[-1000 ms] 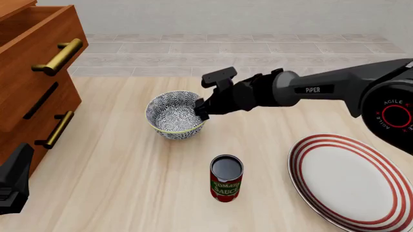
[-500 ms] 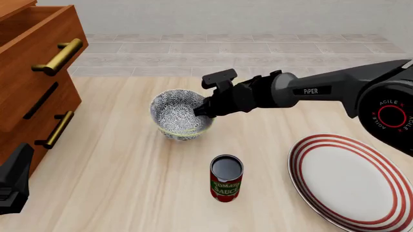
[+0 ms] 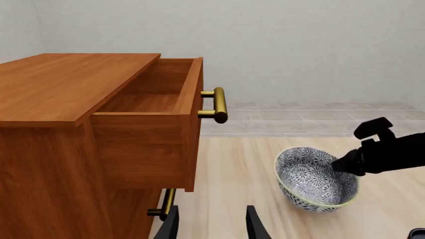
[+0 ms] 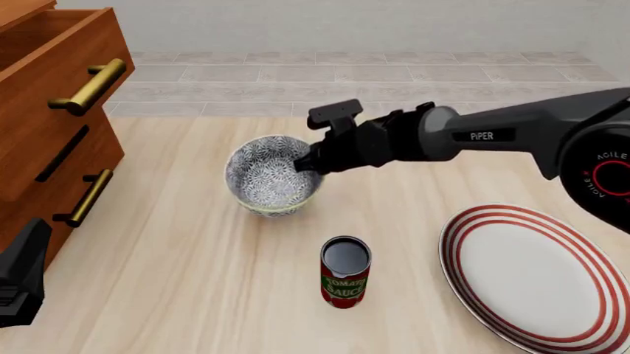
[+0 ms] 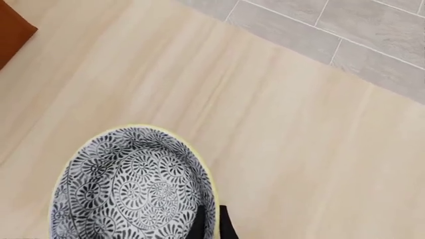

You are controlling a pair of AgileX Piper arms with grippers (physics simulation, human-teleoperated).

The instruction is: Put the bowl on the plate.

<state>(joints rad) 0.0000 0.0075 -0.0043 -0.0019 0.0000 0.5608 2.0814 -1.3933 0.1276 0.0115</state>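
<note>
The blue-grey floral bowl (image 4: 264,178) is tilted, its opening turned toward the front camera, left of the table's middle. My right gripper (image 4: 307,164) is shut on the bowl's right rim, one finger inside and one outside; the right wrist view shows its fingertips (image 5: 199,225) pinching the rim of the bowl (image 5: 129,184). I cannot tell whether the bowl's base still touches the table. The white plate (image 4: 536,276) with red rings lies flat at the front right, apart from the bowl. My left gripper (image 3: 211,226) stands open and empty near the cabinet, with the bowl (image 3: 312,179) ahead of it.
A red tomato sauce can (image 4: 344,271) stands upright between bowl and plate, near the front. A wooden drawer cabinet (image 4: 54,110) with brass handles fills the left side, and its top drawer (image 3: 156,107) is pulled open. The left arm (image 4: 20,276) sits at the front left.
The bowl has tipped from upright on the table to tilted, held by its right rim. My right gripper rose slightly with it. The left arm, can and plate have not moved.
</note>
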